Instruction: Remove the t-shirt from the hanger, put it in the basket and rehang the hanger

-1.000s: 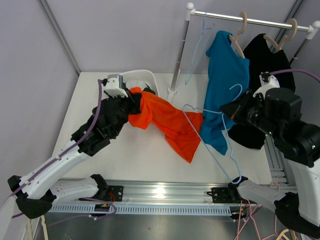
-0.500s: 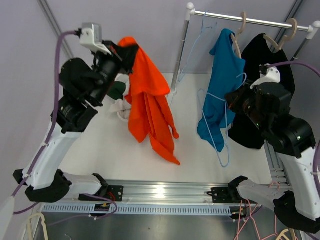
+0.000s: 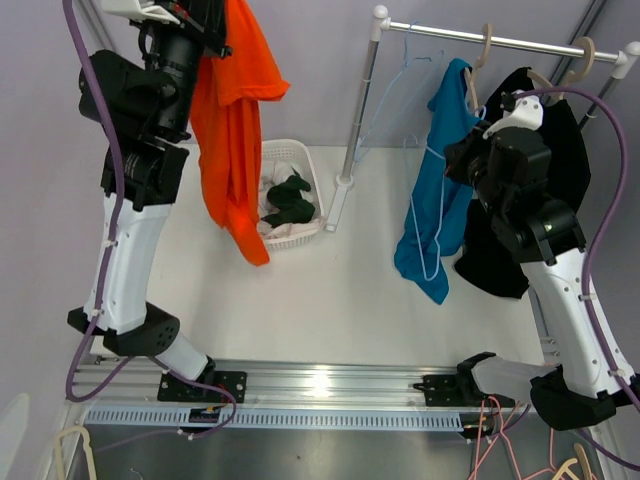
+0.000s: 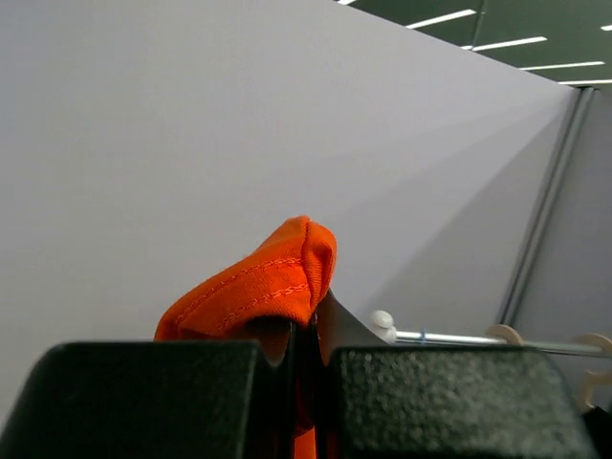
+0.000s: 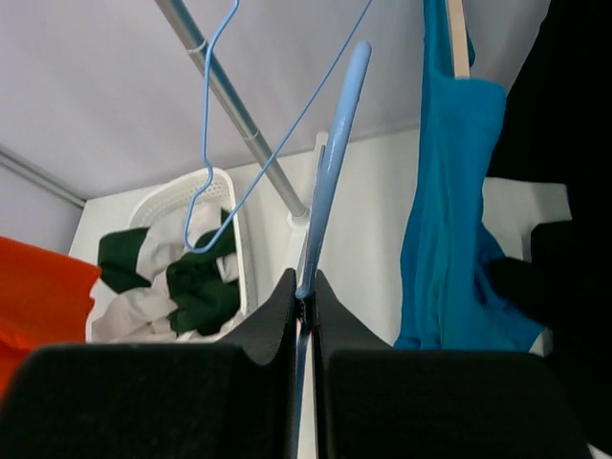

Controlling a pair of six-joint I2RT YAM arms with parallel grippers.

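The bright orange cotton t-shirt (image 3: 235, 130) is off its hanger now. It hangs high above the left side of the white bench (image 3: 340, 290). The left arm's fingers (image 4: 172, 382) are clenched on a fold at the top of the shirt. The rest drops down in a long bunch. Its low tip hangs just beside the white plastic basket (image 3: 296, 146), which sits by the far edge of the bench with green and white clothes in it.

The right arm's fingers (image 5: 273, 325) are clenched on the thin light-blue wire hanger (image 5: 337, 134). It is held up over the right side of the bench, in front of the blue-green shirt (image 3: 445, 130) that hangs on the silver metal rail (image 3: 500, 42).

I think the hard part is done. What is left is to put the two things down.

To do that well, the left arm should come down slowly. That way the shirt will not swing or catch on the rim of the basket. The fingers should let go only when most of the cloth is resting on something.

The right arm should keep the wire hanger clear of the blue-green shirt. The wire could snag it and pull it off the rail.
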